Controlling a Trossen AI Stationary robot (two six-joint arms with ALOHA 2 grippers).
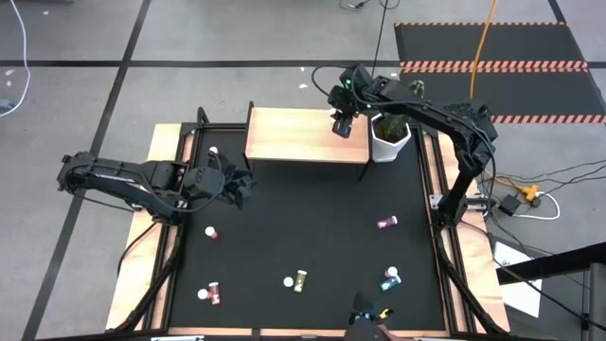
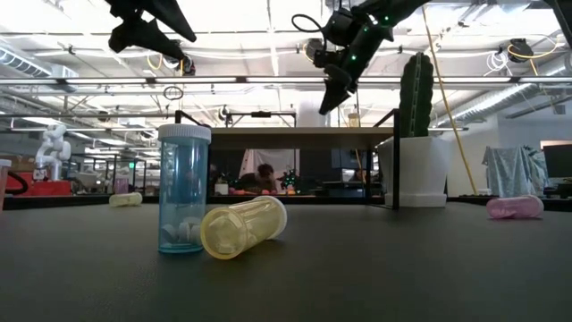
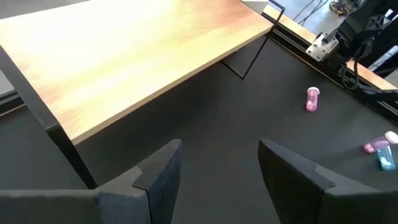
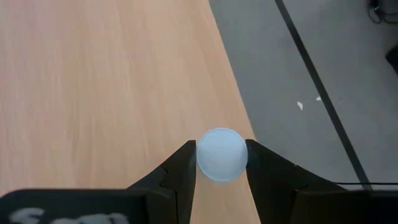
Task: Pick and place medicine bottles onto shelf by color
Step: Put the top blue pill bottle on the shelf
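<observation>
The shelf (image 1: pixel 303 134), a light-wood board on thin black legs, stands at the table's far side. My right gripper (image 4: pixel 221 149) hangs over the board's right end (image 4: pixel 124 74), shut on a medicine bottle whose white cap (image 4: pixel 221 154) faces the wrist camera; its body is hidden. My left gripper (image 3: pixel 217 146) is open with nothing between its fingers, raised over the table's left part, near the shelf's left end (image 3: pixel 124 56). Other medicine bottles lie loose on the black mat: pink (image 1: pixel 386 224), teal (image 1: pixel 390 279), yellow (image 1: pixel 300 280) and pink (image 1: pixel 210 295). My right gripper pinches the bottle between its two fingers, one on each side of the round cap's rim (image 4: pixel 200 155). The fingers slant downward toward the board. The cap points up along the fingers, and the body below it is hidden, so I cannot tell whether the base touches the board.
A white pot with a green cactus (image 1: pixel 390 137) stands just right of the shelf, close to my right arm. In the low view a teal bottle (image 2: pixel 183 190) stands upright with a yellow one (image 2: pixel 243 226) lying against it near the front edge.
</observation>
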